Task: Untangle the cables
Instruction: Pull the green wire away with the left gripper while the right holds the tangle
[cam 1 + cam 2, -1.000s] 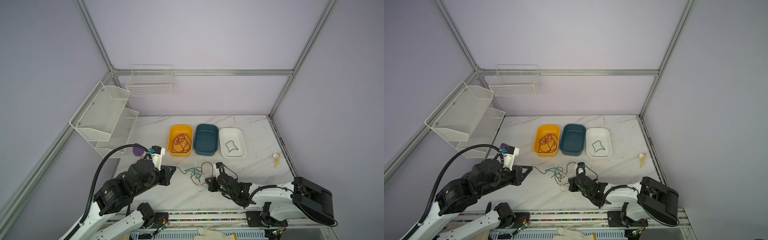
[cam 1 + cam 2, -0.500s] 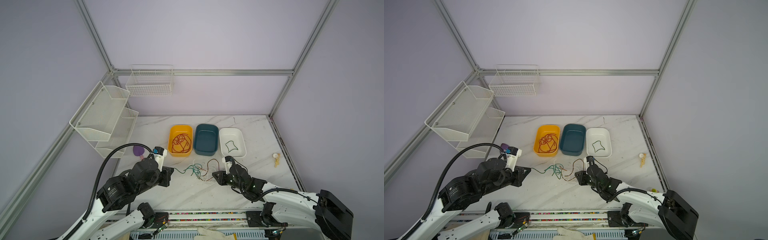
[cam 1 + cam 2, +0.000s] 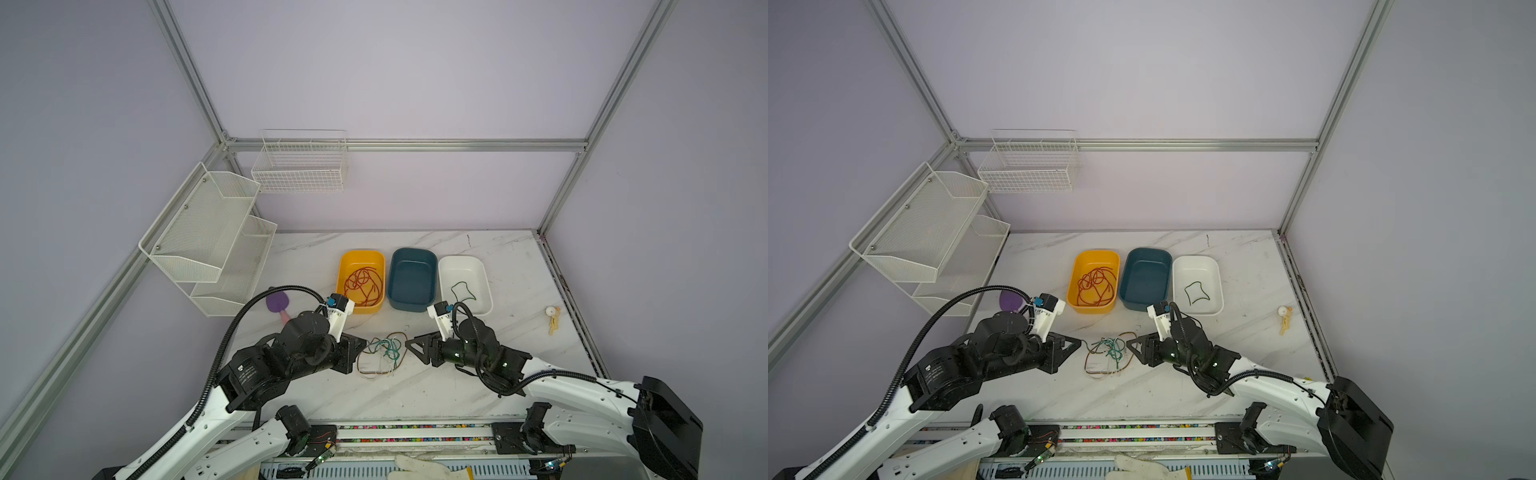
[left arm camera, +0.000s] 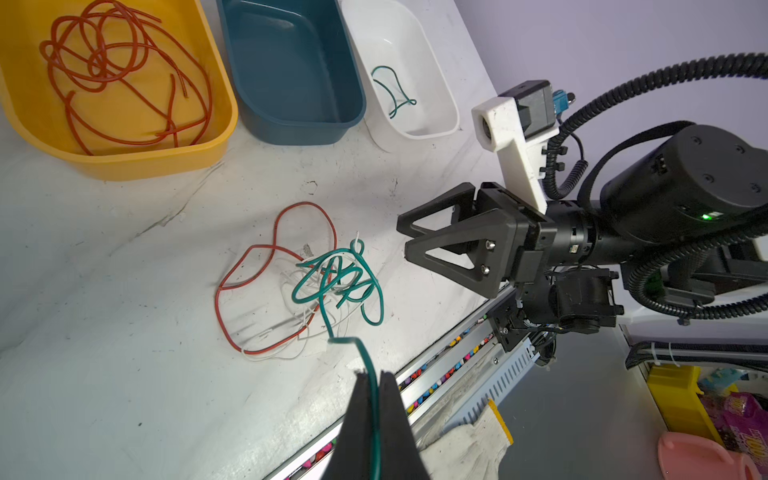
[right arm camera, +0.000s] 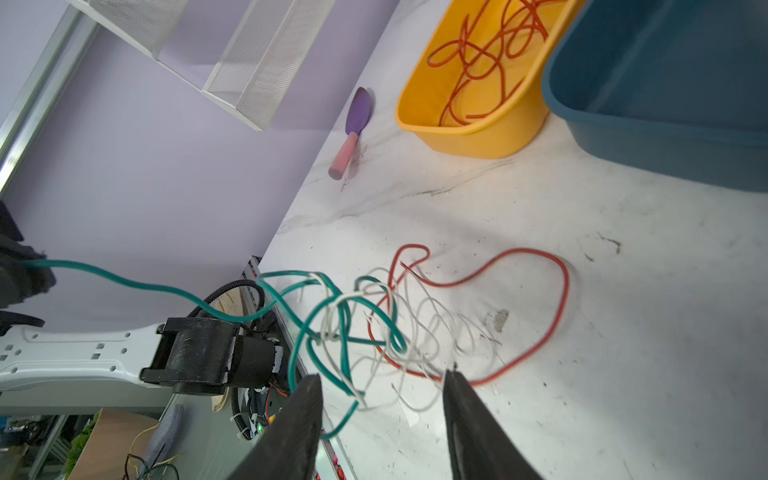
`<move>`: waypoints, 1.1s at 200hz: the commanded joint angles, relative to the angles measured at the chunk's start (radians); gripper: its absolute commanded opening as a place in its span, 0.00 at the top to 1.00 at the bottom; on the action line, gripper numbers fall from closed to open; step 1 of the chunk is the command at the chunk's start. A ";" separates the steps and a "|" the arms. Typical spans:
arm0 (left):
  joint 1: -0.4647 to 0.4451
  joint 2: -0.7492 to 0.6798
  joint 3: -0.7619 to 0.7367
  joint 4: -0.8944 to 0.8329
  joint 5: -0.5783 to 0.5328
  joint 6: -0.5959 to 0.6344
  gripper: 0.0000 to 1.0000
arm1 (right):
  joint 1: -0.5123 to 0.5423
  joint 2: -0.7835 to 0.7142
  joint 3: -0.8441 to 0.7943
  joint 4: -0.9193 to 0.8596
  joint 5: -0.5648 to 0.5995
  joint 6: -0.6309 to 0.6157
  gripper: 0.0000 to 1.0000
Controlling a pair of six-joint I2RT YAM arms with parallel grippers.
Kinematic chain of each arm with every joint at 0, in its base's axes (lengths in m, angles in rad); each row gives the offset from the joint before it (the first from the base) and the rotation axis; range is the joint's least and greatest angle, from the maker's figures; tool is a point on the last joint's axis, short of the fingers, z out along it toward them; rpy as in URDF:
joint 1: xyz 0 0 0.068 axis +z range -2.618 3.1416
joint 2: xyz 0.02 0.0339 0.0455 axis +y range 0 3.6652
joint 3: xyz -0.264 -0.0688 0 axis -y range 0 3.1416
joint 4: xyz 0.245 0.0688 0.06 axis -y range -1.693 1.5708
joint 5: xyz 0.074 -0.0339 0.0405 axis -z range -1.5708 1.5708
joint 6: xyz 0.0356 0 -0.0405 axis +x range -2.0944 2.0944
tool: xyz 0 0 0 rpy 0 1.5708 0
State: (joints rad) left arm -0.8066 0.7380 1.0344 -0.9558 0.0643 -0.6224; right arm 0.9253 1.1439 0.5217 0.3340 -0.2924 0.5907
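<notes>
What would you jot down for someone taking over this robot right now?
Left gripper: jaws shut on a thin green cable running out of the tangle of red, white and green thin cables.
Right gripper: jaws open, facing the tangle, holding nothing.
The tangle lies on the marble table between the arms.
Done: red cables in the yellow plastic tray; one green cable in the white plastic tray.
Left: pull the remaining cables apart; the dark blue plastic tray shows no cable.
</notes>
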 commanded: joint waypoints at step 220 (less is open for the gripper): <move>0.000 -0.038 0.024 0.009 0.025 0.052 1.00 | 0.050 -0.007 -0.127 0.208 0.053 -0.050 0.57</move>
State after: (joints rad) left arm -0.8066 0.7166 1.0348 -0.9615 0.0925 -0.6033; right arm 0.9699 1.1740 0.4271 0.4576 -0.2256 0.5274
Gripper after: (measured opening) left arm 0.048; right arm 0.430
